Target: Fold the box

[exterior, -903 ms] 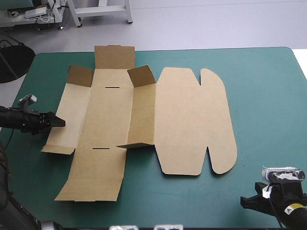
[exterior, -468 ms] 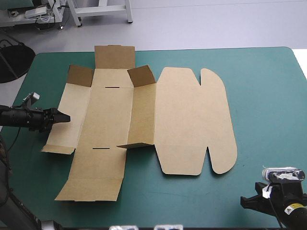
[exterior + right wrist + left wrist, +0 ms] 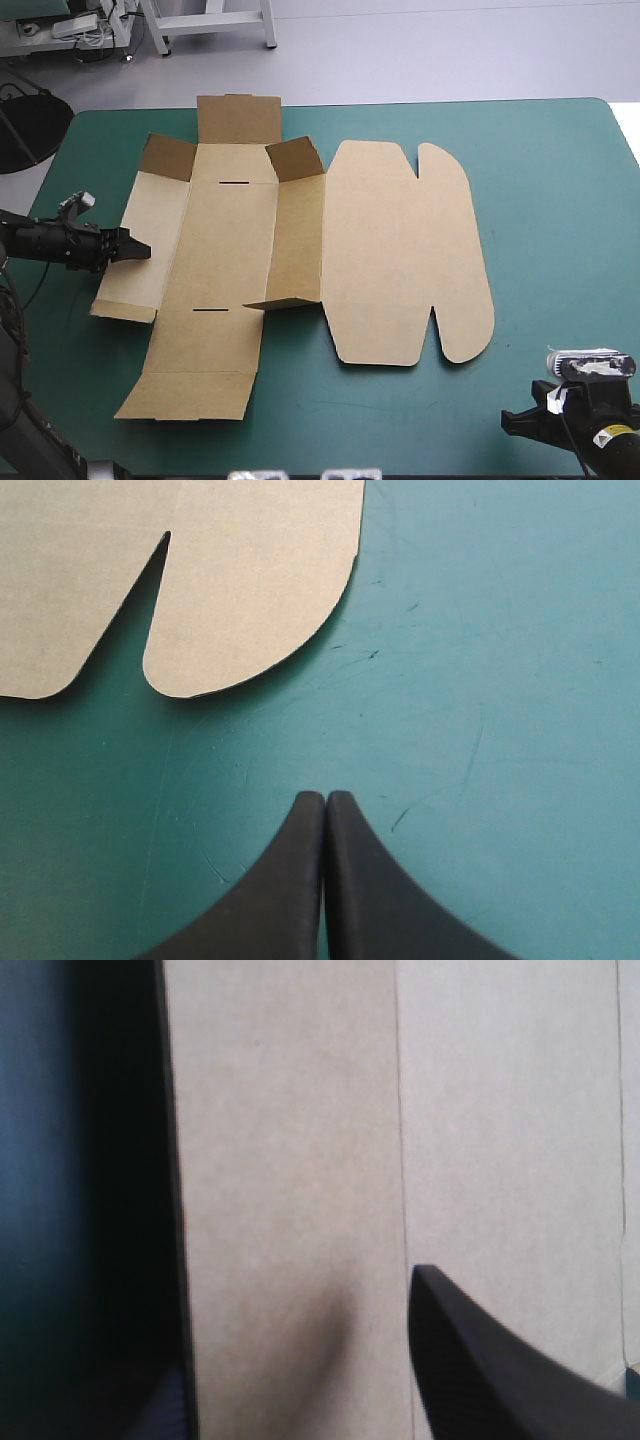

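Note:
The brown box [image 3: 300, 250] lies spread out as a cut sheet on the teal-green cover, with two small flaps [image 3: 295, 157] standing up at its far end. My left gripper [image 3: 135, 247] is at the outer edge of the sheet's left panel. In the left wrist view the brown box [image 3: 290, 1160] fills the middle and right of the picture. One black finger [image 3: 480, 1360] rests over the board; the other is mostly hidden under the panel's edge, so the fingers stand apart. My right gripper [image 3: 512, 420] is shut near the front right corner of the table. Seen from its own wrist, the right gripper [image 3: 325, 802] stays short of the lid's rounded tab [image 3: 250, 600].
The lid's two rounded tabs [image 3: 455, 250] reach toward the far and front sides of the table. Bare teal-green cover [image 3: 560, 250] lies to the right of the sheet and along the front edge.
My left gripper has moved right, further in over the left panel's outer edge. That edge has shifted slightly right and lifted a little. The right arm has not moved.

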`<state>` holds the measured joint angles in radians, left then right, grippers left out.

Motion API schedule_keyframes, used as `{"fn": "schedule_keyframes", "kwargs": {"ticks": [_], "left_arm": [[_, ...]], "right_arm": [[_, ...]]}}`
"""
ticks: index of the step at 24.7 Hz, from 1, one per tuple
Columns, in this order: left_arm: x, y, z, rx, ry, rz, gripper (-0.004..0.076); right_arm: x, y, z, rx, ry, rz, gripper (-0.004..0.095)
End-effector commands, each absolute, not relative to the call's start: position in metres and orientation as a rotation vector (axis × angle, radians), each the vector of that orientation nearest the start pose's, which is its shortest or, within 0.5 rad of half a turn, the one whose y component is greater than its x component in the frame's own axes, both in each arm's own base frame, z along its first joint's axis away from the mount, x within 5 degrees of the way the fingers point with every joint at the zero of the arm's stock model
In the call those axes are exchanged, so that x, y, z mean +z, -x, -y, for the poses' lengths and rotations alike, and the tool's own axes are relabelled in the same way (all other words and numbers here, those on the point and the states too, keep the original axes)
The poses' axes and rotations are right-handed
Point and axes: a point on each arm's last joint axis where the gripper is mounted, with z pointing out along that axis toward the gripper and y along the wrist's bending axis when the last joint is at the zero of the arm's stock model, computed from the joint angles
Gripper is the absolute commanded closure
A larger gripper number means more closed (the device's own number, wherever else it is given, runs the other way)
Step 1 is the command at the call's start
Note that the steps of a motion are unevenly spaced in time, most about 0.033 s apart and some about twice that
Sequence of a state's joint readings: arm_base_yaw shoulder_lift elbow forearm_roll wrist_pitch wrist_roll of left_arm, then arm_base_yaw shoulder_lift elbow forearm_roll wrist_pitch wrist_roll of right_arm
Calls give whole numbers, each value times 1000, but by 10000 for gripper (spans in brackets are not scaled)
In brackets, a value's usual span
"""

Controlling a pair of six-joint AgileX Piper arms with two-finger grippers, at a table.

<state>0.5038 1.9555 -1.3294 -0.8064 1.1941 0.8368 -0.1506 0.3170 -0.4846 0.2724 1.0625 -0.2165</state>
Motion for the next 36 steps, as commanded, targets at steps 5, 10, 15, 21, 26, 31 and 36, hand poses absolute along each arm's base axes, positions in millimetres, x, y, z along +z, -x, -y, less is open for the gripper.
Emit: {"fn": "schedule_keyframes", "kwargs": {"ticks": [5,10,15,21,26,31,36], "left_arm": [[199,-338,-117,-937,-40,-2792,552],[199,-342,-105,-942,-100,-2800,731],[201,-348,-78,-938,-230,-2825,726],[215,-352,-66,-778,-399,-2872,727],[251,-359,-63,-679,-455,-2776,727],[297,-362,-62,-565,-488,-2659,729],[345,-357,-50,-435,-572,-2532,732]], "right_arm": [[280,-50,-14,166,24,-2277,926],[280,-50,-14,166,24,-2277,926],[280,-50,-14,166,24,-2277,926],[280,-51,-14,167,23,-2279,926],[280,-51,-14,167,23,-2279,926],[280,-51,-14,167,23,-2279,926],[280,-51,-14,167,23,-2279,926]]}}
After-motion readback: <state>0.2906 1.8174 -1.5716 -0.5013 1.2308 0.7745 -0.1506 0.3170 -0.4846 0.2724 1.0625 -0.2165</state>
